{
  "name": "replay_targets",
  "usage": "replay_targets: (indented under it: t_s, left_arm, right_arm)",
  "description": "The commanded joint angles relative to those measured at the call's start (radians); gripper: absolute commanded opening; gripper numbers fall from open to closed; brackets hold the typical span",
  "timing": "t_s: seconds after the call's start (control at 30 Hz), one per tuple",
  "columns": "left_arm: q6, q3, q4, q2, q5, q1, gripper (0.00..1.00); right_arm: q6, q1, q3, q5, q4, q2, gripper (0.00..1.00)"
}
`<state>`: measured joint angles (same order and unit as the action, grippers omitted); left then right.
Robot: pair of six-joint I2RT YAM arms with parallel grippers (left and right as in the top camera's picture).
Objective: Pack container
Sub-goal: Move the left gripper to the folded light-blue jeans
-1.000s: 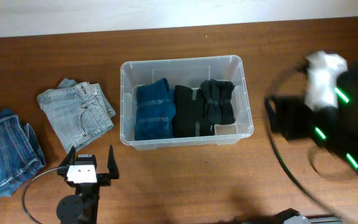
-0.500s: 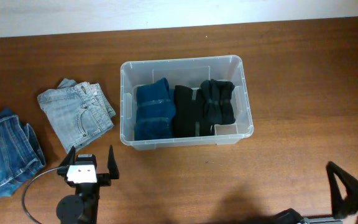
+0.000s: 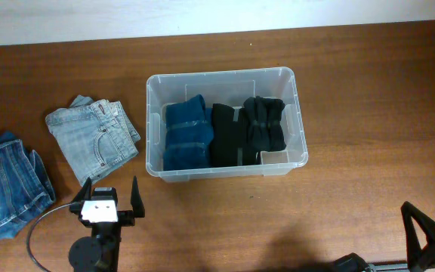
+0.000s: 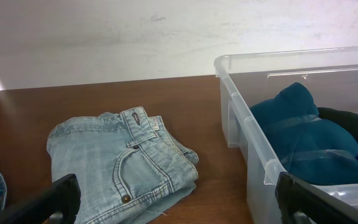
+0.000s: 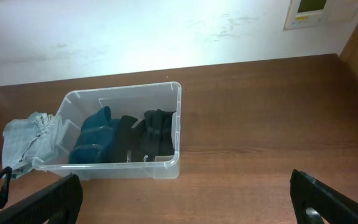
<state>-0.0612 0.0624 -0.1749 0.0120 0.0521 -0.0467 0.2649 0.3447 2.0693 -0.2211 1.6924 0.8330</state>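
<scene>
The container [image 3: 217,75] is a clear plastic tub in the middle of the table. It holds a folded blue garment [image 3: 187,134] and two black garments [image 3: 249,128] side by side. My left gripper [image 3: 110,187] is open and empty near the front edge, left of the tub. In the left wrist view [image 4: 178,194] its fingers frame folded light-blue jeans [image 4: 120,163] and the tub's corner [image 4: 253,134]. My right gripper [image 3: 429,240] is at the front right corner, partly out of frame. It is open and empty in the right wrist view [image 5: 185,186], well back from the tub [image 5: 174,124].
Folded light-blue jeans [image 3: 93,137] lie left of the tub. Darker blue jeans [image 3: 6,185] lie at the table's left edge. A black cable [image 3: 40,227] loops by the left arm. A pale wall [image 3: 202,15] runs behind the table.
My right arm has swung from the right side of the table down to the front right corner, mostly out of the overhead view. The left arm and the clothes have not moved.
</scene>
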Motion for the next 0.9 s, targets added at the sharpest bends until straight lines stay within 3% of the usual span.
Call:
replay_targets:
  t_s: [0.0,0.27,0.43,0.67,0.87]
  left_arm:
    - [-0.016,-0.01,0.003,-0.006,-0.004,-0.004,1.0]
    - [-0.014,0.007,0.036,-0.006,0.019,-0.004,1.0]
    - [0.039,0.216,-0.101,0.07,0.014,-0.004,1.0]
    - [0.024,0.583,-0.257,0.441,-0.014,-0.004,1.0]
    - [-0.005,1.028,-0.579,0.866,-0.015,-0.004,1.0]
  right_arm:
    - [0.005,0.001,-0.001,-0.019,0.006,-0.004,0.99]
    - [0.005,0.001,-0.001,-0.019,0.006,-0.004,0.99]
    - [0.005,0.001,-0.001,-0.019,0.006,-0.004,0.99]
    - [0.005,0.001,-0.001,-0.019,0.006,-0.004,0.99]
    - [0.005,0.001,-0.001,-0.019,0.006,-0.004,0.99]
